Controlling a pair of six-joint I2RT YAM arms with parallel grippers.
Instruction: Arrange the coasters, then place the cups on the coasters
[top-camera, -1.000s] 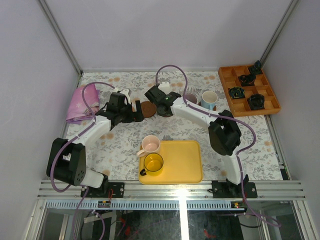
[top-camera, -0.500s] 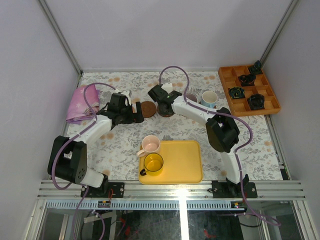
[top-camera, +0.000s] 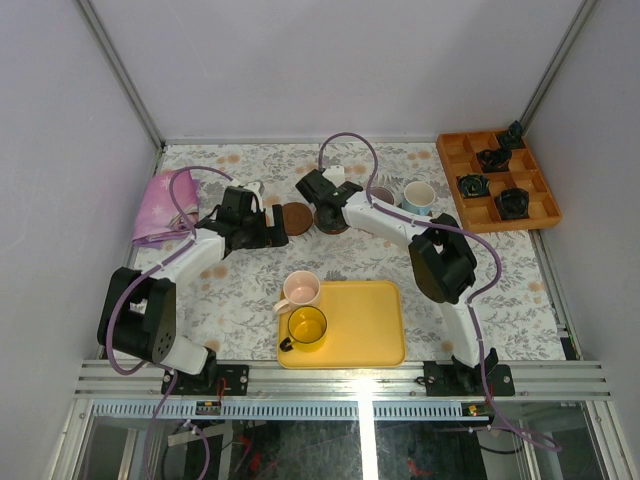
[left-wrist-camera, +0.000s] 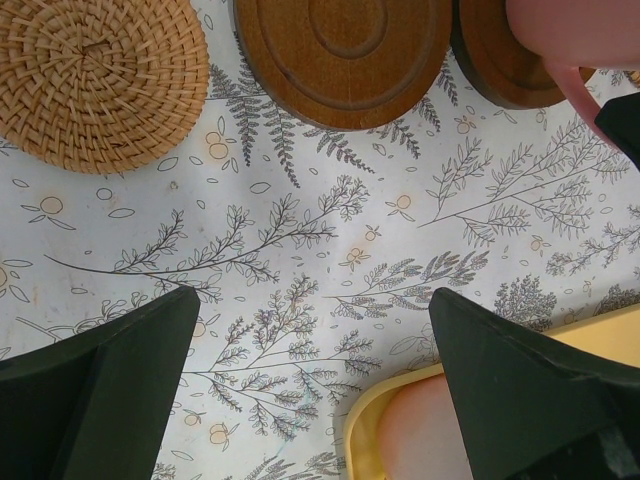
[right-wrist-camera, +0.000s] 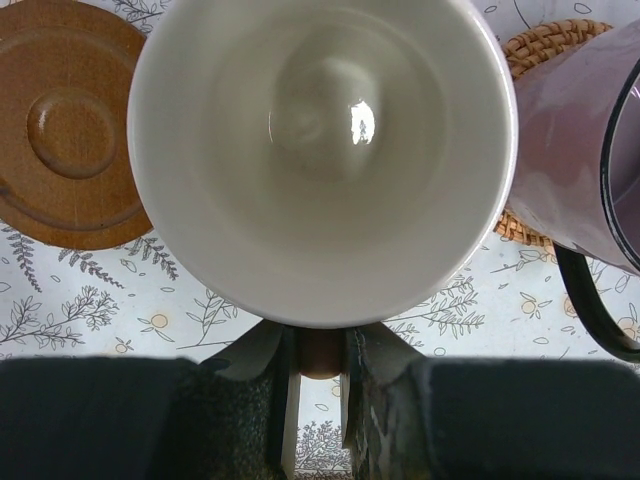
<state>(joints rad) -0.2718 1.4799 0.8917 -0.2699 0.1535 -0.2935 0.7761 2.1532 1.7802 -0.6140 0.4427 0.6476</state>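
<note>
My right gripper (right-wrist-camera: 322, 360) is shut on the handle of the pink cup with a white inside (right-wrist-camera: 320, 150). That cup is over a dark coaster (left-wrist-camera: 500, 70), between a brown ringed coaster (right-wrist-camera: 65, 130) and the grey-purple cup (right-wrist-camera: 580, 150) on a woven coaster (right-wrist-camera: 545, 45). In the top view the right gripper (top-camera: 328, 205) covers most of that cup. My left gripper (left-wrist-camera: 310, 380) is open above bare tablecloth, just left of the brown coaster (top-camera: 294, 217). A tan woven coaster (left-wrist-camera: 95, 80) lies beyond it. The light blue cup (top-camera: 418, 198), pale pink cup (top-camera: 300, 290) and yellow cup (top-camera: 307, 327) stand apart.
A yellow tray (top-camera: 365, 325) lies at the near middle, with the yellow cup on it and the pale pink cup at its far left corner. An orange compartment box (top-camera: 497, 180) with black objects sits at the back right. A pink cloth (top-camera: 160, 210) lies at the left edge.
The right gripper has shifted slightly right with the cup, then held still. The left arm has barely moved.
</note>
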